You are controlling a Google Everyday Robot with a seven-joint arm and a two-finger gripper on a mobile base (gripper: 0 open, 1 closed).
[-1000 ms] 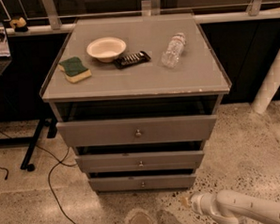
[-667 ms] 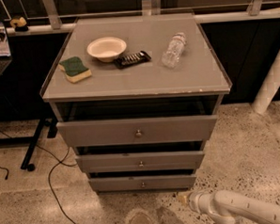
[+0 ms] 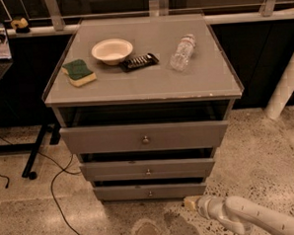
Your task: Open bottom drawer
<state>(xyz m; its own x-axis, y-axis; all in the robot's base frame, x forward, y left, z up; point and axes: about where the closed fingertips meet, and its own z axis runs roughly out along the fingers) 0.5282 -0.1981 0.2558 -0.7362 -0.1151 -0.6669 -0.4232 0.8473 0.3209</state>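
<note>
hand (image 3: 192,202) near bottom drawer (image 3: 121,192), arm (image 3: 261,216) cut off.

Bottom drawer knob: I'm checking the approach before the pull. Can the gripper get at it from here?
Probably yes. The gripper hangs low in front of the right end of the bottom drawer, and nothing lies between it and the knob.

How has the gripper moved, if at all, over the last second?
Yes. The gripper has crept left and slightly up in the view, closing on the lower right corner of the bottom drawer. It is low by the floor, short of the knob.
</note>
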